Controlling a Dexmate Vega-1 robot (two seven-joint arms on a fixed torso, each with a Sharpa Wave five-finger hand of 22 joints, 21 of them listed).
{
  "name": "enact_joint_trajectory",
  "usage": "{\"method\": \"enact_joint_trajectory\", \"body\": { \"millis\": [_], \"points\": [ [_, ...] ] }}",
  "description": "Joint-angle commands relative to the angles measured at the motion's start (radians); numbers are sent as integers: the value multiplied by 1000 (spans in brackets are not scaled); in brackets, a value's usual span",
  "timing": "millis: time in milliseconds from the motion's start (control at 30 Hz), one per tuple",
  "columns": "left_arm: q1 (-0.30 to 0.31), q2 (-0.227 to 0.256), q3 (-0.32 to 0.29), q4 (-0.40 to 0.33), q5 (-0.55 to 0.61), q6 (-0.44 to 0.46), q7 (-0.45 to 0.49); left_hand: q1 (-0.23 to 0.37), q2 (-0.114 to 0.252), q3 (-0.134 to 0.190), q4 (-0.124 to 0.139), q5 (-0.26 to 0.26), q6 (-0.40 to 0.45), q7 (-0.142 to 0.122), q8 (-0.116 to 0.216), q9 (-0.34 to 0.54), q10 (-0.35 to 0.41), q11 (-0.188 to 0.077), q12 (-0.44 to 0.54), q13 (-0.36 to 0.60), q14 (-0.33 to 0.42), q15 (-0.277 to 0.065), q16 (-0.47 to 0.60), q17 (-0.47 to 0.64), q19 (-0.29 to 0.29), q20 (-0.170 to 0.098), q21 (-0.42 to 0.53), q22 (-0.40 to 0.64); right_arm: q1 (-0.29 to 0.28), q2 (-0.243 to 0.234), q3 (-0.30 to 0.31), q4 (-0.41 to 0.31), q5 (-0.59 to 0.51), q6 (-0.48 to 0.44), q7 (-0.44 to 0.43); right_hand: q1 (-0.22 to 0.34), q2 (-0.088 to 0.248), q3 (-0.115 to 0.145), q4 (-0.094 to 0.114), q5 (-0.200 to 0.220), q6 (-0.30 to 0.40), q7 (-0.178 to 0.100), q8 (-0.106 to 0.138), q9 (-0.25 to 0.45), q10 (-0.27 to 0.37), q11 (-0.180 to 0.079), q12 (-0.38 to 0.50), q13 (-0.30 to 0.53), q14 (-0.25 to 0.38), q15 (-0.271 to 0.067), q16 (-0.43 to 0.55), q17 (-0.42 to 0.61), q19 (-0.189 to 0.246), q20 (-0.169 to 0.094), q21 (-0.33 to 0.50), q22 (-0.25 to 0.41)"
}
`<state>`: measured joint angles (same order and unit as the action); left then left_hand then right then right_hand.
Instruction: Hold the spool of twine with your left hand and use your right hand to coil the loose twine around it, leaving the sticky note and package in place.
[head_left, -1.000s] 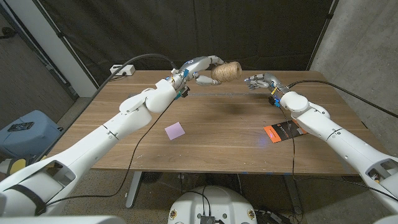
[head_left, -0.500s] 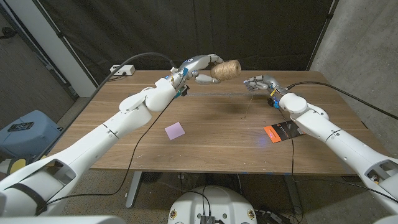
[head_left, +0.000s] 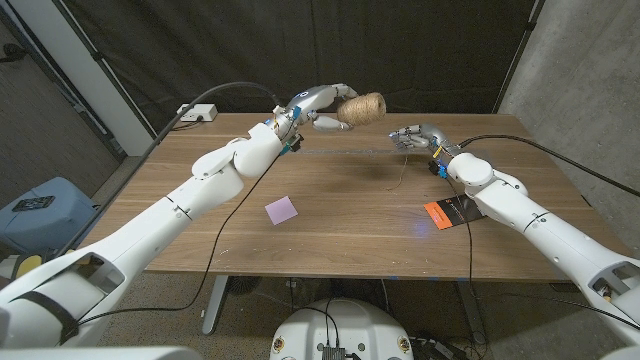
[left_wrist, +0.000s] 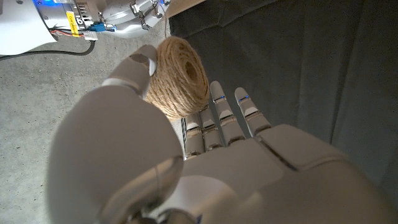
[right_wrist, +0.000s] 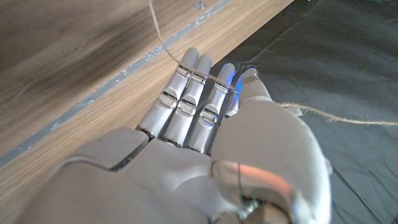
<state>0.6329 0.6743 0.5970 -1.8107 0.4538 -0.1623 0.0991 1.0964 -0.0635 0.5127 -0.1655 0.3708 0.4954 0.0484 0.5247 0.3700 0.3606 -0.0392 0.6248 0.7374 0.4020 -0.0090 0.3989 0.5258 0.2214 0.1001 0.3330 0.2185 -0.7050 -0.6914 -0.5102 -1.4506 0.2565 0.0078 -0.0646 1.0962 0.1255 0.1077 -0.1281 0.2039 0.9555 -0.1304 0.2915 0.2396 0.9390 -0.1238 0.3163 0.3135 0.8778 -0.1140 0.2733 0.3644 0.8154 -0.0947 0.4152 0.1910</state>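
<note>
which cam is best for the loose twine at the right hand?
Right wrist view. The loose twine lies across the fingers of the right hand and runs off both ways. In the head view it is only a faint thread hanging below that hand. The left wrist view gives the spool in the left hand, not the loose strand.

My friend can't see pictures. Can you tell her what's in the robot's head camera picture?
The left hand holds a spool of twine up above a wooden table. The right hand grips the loose twine. A purple sticky note and package lie nearer.

White arms (head_left: 190, 200), silver-grey hand (right_wrist: 205, 124), black cables (head_left: 225, 215)
</note>
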Motion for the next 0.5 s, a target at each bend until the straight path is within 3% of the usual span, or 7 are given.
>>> {"method": "enact_joint_trajectory", "body": {
  "millis": [33, 500],
  "points": [
    [-10, -4, 9, 18, 11, -1, 10, 58, 116, 1, 6, 3, 63, -17, 24, 20, 6, -4, -1, 2, 3, -1, 0, 6, 1, -3, 7, 0, -31, -14, 8, -47, 6, -6, -7, 1, 9, -5, -3, 1, 10, -4, -7, 1, 5, 0, -2, 6, 9, -116, -2, 4, -3, -93, 6, -1],
    [-9, -16, 14, 33, 25, 10, 45, 57, 114, 0, 6, 4, 64, -16, 26, 21, 7, -3, -1, 2, 6, -1, -2, 5, 1, -2, 7, 0, -54, -8, 3, -99, -10, -14, -35, -4, 12, -5, 0, 0, 11, -2, -8, 1, 4, 0, -4, 7, 12, -116, -4, 4, -3, -93, 7, -1]
  ]
}}
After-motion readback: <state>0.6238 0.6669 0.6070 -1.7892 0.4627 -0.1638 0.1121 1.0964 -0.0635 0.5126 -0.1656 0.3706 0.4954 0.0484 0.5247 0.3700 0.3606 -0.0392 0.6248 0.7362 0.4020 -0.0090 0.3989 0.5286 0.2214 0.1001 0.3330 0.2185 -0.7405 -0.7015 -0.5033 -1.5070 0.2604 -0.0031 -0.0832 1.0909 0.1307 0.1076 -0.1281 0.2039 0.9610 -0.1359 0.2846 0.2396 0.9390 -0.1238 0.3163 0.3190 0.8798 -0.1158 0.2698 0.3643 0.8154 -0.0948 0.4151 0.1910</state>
